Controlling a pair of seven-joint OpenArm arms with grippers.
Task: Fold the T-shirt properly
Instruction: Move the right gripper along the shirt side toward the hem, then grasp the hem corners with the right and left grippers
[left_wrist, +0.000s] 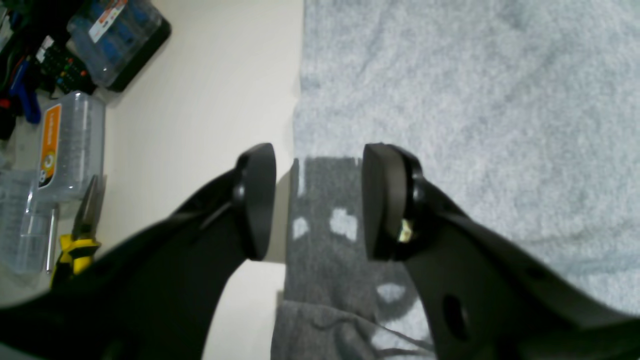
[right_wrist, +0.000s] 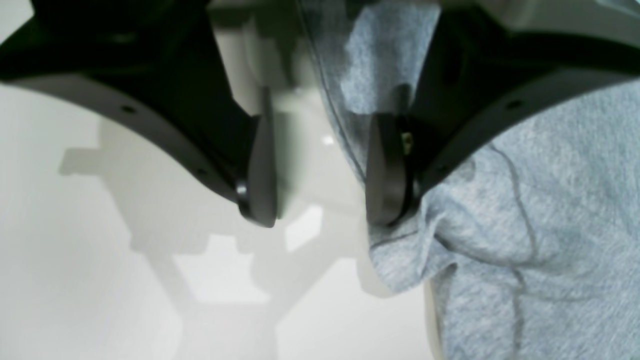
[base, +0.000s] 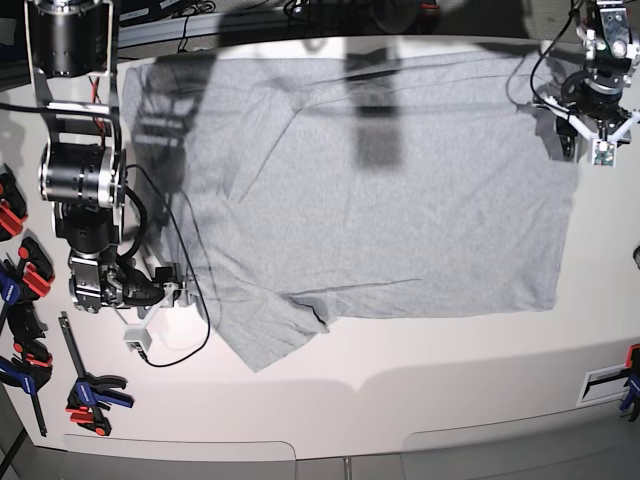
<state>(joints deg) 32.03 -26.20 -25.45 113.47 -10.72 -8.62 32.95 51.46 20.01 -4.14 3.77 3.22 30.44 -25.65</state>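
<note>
Black fingers (left_wrist: 257, 200) of my left claw (left_wrist: 319, 200) fill the near field of the left wrist view, spread wide with nothing between them. They straddle the shirt's straight edge, one pad over bare table (left_wrist: 210, 100), the other over cloth. I judge that placing deliberate: with the edge running through the gap, closing would pinch the hem once the claw is lowered to it.

My right claw (right_wrist: 320, 175) stands the same way in its own view, parted and empty. Its 3 o'clock pad (right_wrist: 385, 170) is close against a bunched lobe of the shirt, though I cannot tell if it touches, and its 9 o'clock pad hangs over bare table. It looks lined up to bite that edge.

From the base view the shirt (base: 400, 200) lies spread flat across the upper table, unfolded, with one sleeve jutting toward 7 o'clock and a few ridges near it. I see no lettering, so the print is probably face down. My right arm sits at 9 o'clock by the sleeve side; my left hovers at 2 o'clock over the far corner. Taking opposite ends suits lifting one long side over in a single fold.

Pliers (left_wrist: 82, 230) and plastic boxes (left_wrist: 70, 145) lie off at 9 o'clock in the left wrist view, well apart from the cloth. Clamps (base: 25, 290) line the base view's 9 o'clock rim.
</note>
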